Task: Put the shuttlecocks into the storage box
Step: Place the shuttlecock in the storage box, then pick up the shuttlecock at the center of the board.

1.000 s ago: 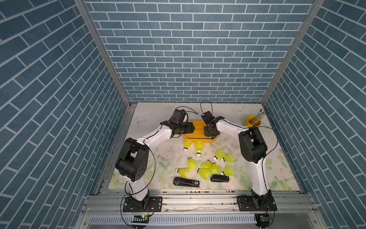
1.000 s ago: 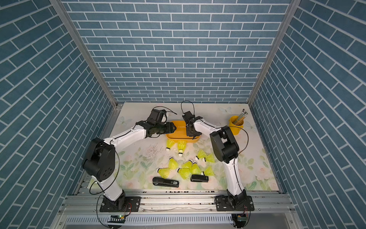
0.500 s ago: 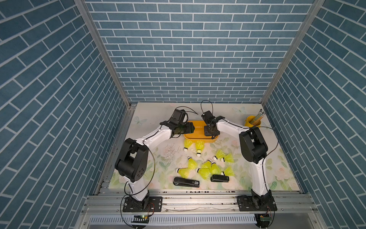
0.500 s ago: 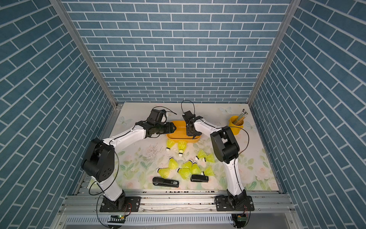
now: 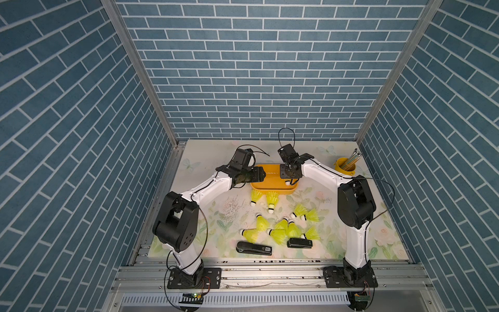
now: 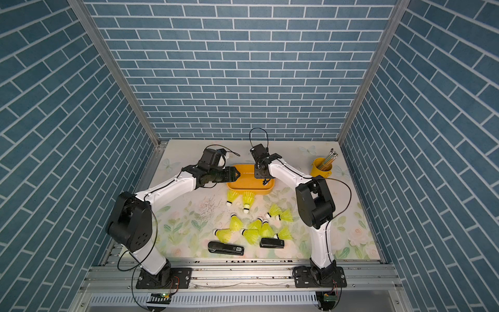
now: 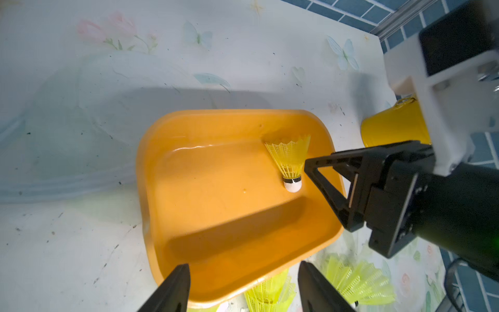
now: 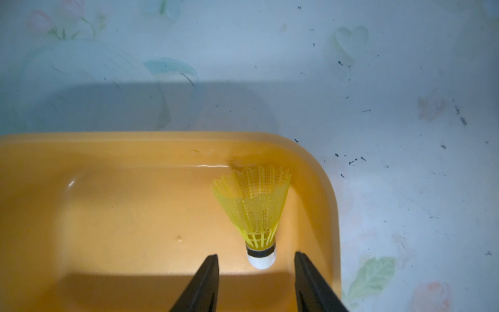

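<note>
The orange storage box (image 5: 270,175) (image 6: 245,177) lies at the back middle of the table. One neon shuttlecock (image 8: 256,210) (image 7: 290,159) lies on its side inside the box, at its right end. My right gripper (image 8: 256,255) (image 5: 289,180) hangs open over that end; the shuttlecock's white tip sits free between its fingertips. My left gripper (image 7: 243,264) (image 5: 259,174) is open at the box's left end with nothing in it. Two shuttlecocks (image 5: 255,195) (image 5: 272,200) lie just in front of the box. Several more (image 5: 280,228) lie nearer the front.
Two black staplers (image 5: 253,248) (image 5: 299,243) lie by the front edge, close to the shuttlecock cluster. A yellow cup of pencils (image 5: 345,165) stands at the back right. Brick-patterned walls close in three sides.
My right gripper's jaws have opened, and the shuttlecock now lies free in the box. My right gripper has risen a little; my left arm has hardly moved.
</note>
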Robot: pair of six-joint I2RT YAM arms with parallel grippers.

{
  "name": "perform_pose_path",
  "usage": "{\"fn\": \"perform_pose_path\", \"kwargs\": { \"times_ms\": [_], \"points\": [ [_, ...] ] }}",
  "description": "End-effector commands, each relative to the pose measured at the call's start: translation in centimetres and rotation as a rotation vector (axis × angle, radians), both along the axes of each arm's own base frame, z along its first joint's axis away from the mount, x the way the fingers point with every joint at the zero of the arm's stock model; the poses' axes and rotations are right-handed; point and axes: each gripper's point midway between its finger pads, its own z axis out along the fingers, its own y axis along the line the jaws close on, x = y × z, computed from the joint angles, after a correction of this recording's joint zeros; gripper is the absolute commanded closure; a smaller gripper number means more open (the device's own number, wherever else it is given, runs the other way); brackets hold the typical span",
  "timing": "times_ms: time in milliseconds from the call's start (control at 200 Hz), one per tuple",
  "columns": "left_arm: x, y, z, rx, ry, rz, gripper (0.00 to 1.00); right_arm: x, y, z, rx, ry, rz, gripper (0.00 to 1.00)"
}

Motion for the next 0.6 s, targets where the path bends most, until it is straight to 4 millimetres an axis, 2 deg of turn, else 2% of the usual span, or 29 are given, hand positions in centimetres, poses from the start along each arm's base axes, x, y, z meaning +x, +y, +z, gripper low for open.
{"fn": "perform_pose_path", "kwargs": {
  "times_ms": [0, 185, 335, 485, 530, 595],
  "points": [
    [-1.3, -0.4, 1.4, -0.033, -0.013, -0.051, 0.3, -0.6, -0.6, 2.7, 0.031, -0.047, -0.039, 0.51],
    [-2.2, 1.1, 2.0, 0.01, -0.018, -0.018, 0.3, -2.0, -0.2, 6.5, 0.163, -0.126, 0.002, 0.47],
    [-3.7, 2.9, 0.4, 0.086, -0.003, -0.005, 0.33, -5.5, 1.6, 8.6, 0.339, -0.147, 0.121, 0.34],
    [-5.6, 3.8, -2.1, 0.138, 0.01, -0.019, 0.34, -9.8, 2.2, 8.1, 0.462, -0.127, 0.174, 0.15],
    [-6.0, 4.1, -2.7, 0.149, 0.011, -0.016, 0.34, -11.2, 2.4, 7.9, 0.507, -0.113, 0.192, 0.01],
    [-6.5, 4.6, -3.6, 0.179, 0.011, -0.011, 0.35, -12.8, 2.5, 7.7, 0.535, -0.109, 0.209, 0.0]
  ]
}}
